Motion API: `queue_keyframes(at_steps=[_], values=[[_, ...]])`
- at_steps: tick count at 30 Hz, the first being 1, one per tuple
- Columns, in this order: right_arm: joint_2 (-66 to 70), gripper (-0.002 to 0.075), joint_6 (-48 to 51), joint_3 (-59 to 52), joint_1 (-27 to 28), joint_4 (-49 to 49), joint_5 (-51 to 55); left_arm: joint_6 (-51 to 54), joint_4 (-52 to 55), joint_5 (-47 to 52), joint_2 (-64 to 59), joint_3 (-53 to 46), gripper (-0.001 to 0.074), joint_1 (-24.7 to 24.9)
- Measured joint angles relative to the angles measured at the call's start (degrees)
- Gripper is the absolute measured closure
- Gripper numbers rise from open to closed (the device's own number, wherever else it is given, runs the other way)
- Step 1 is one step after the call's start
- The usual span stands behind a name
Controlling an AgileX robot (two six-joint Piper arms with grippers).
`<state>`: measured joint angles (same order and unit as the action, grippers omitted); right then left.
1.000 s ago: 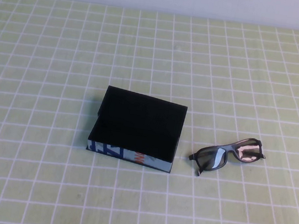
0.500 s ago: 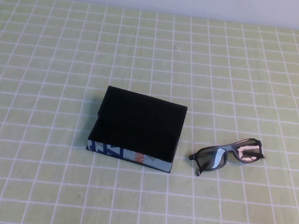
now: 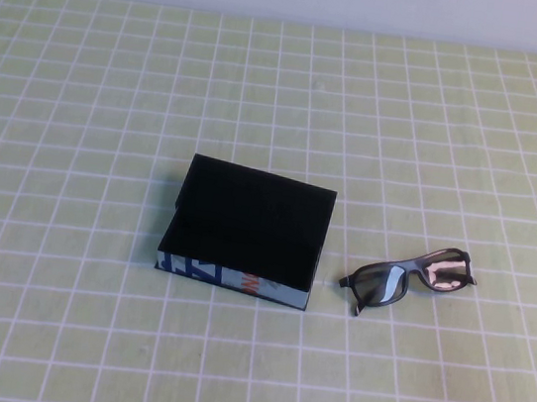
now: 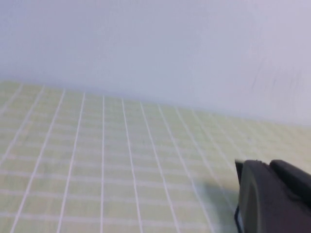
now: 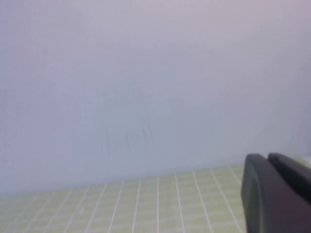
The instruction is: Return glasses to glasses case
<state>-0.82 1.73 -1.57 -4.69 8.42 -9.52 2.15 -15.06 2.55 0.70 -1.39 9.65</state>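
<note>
The left end effector shows only in its own wrist view, as a dark bulk at the frame's edge above bare bench; whether it is apart or together I cannot tell. The right end effector is likewise a dark bulk in its wrist view, facing the pale wall, state unreadable. Neither reaches into the high view.

On the bench the case sits near the middle, lid apparently up. The glasses lie just beside it on the robot's right, not touching.

Nothing looks done yet: grasping, placing and closing all remain.
</note>
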Motion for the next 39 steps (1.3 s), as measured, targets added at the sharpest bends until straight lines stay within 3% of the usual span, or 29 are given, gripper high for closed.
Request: queue_keyframes(at_steps=[4, 9, 12, 18, 20, 23, 27, 30, 39], values=[[0.0, 0.0743, 0.0, 0.0, 0.0, 0.1, -4.6, 0.0, -0.7, -6.9, 0.0, 0.0, 0.0739, 0.0], [0.0, 0.0743, 0.0, 0.0, 0.0, 0.2, -6.0, 0.0, -0.9, -8.2, 0.0, 0.0, 0.0739, 0.0], [0.0, 0.0743, 0.0, 0.0, 0.0, 0.7, -13.1, 0.0, -0.9, -9.8, 0.0, 0.0, 0.0739, 0.0], [0.0, 0.0743, -2.2, 0.3, 0.0, 1.6, -34.4, -8.3, -1.1, -29.3, 0.0, 0.0, 0.0739, 0.0], [0.0, 0.0743, -3.5, 2.8, 0.0, 1.7, -34.8, -11.2, -1.1, -37.9, 0.0, 0.0, 0.0739, 0.0], [0.0, 0.0743, -4.5, 10.4, 0.0, 0.0, -29.3, -12.6, -0.3, -41.1, 0.1, 3.8, 0.0739, 0.0], [0.0, 0.0743, -5.5, 22.4, 0.0, -3.6, -14.3, -12.6, 3.5, -32.8, 0.1, 13.0, 0.0739, 0.0], [2.7, 0.0743, -5.6, 32.5, 0.0, -4.6, -3.0, -10.8, 7.9, -21.4, -0.2, 20.7, 0.0739, 0.0], [25.1, 0.0743, -4.9, 49.8, 0.0, -6.0, 29.8, -9.7, 10.6, 12.5, -17.1, 34.5, 0.0739, 0.0]])
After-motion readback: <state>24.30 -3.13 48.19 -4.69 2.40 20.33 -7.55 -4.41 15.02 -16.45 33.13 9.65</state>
